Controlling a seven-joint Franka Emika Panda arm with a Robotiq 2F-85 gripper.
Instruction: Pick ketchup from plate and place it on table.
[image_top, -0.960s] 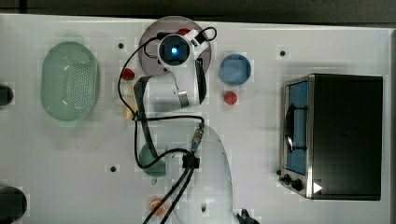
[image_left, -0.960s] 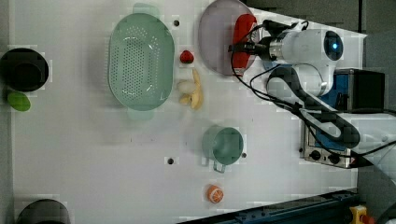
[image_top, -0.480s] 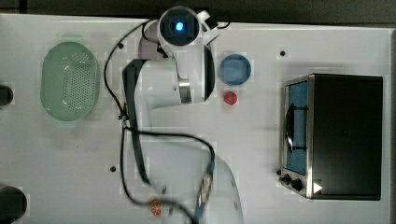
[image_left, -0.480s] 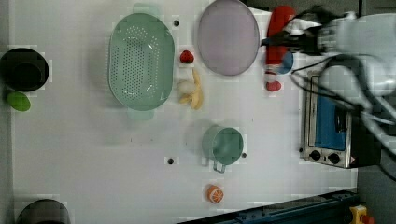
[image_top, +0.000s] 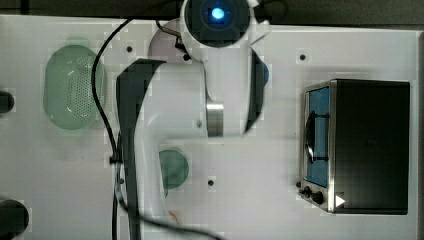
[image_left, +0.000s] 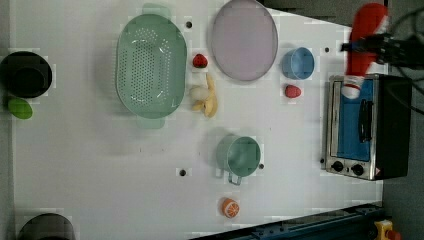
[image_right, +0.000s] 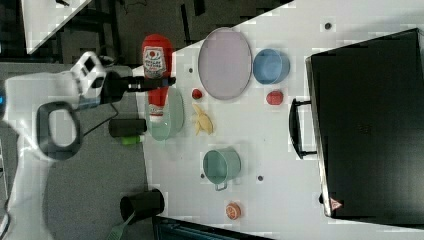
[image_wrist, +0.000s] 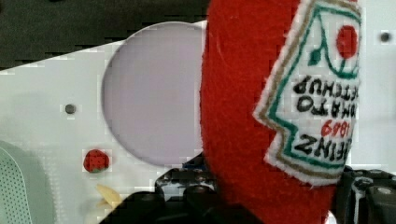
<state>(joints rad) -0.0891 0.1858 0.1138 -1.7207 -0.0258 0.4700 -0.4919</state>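
My gripper (image_right: 158, 82) is shut on the ketchup (image_right: 157, 70), a red plush bottle with a white label, and holds it around the middle, high in the air. In the left view the ketchup (image_left: 364, 47) appears off to the right of the plate (image_left: 243, 40), in front of the oven's upper corner, with the gripper (image_left: 369, 46) across it. The pale mauve plate (image_right: 225, 62) lies bare on the white table (image_left: 100, 165). In the wrist view the ketchup (image_wrist: 252, 116) hangs between dark fingers (image_wrist: 182, 189), with the plate (image_wrist: 149, 93) far below.
A green colander (image_left: 150, 65), a strawberry (image_left: 200, 60), banana pieces (image_left: 210, 97), a blue bowl (image_left: 298, 63), a small red fruit (image_left: 293, 91), a green mug (image_left: 239, 156) and an orange half (image_left: 230, 207) sit on the table. A toaster oven (image_left: 367, 127) stands at the left view's right.
The arm has lifted the ketchup off the plate and carried it up and toward the left view's right. The plate is now bare.
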